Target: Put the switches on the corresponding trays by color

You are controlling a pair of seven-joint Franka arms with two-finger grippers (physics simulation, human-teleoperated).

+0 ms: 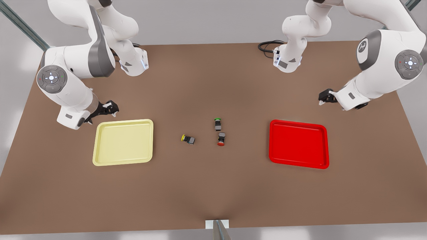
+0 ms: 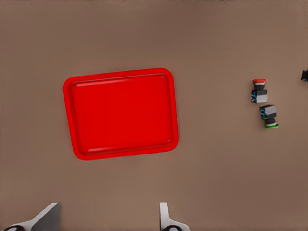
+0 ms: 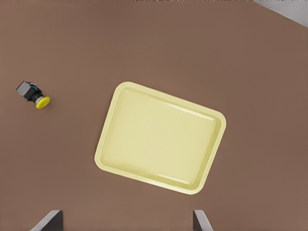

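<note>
Both of my grippers hang above the brown table (image 1: pixel 213 186) in the front view. My right gripper (image 1: pixel 111 108) sits on the front view's left, above the table just beyond the far corner of the pale yellow tray (image 1: pixel 123 142), its arm bent at the elbow and angled down. My left gripper (image 1: pixel 325 97) is on the front view's right, beyond the far edge of the red tray (image 1: pixel 298 144), its arm folded the same way. Between the trays lie three dark switches on their sides: the yellow-capped switch (image 1: pixel 188 139) nearest the yellow tray, the green-capped switch (image 1: pixel 218 124) farther back, and the red-capped switch (image 1: pixel 221 139) just in front of it, cap pointing toward the camera. All three rest on bare table, well apart from either tray, with wide open surface around them.

From my left wrist view, my left fingers (image 2: pixel 45 219) are spread wide, grasping nothing, with the red tray (image 2: pixel 120 113) below them. The red-capped switch (image 2: pixel 259 91) and green-capped switch (image 2: pixel 269 116) lie close together off to one side.

From my right wrist view, my right fingers (image 3: pixel 48 221) are likewise parted and empty over the yellow tray (image 3: pixel 160 137). The yellow-capped switch (image 3: pixel 32 95) lies apart from it on open table.
</note>
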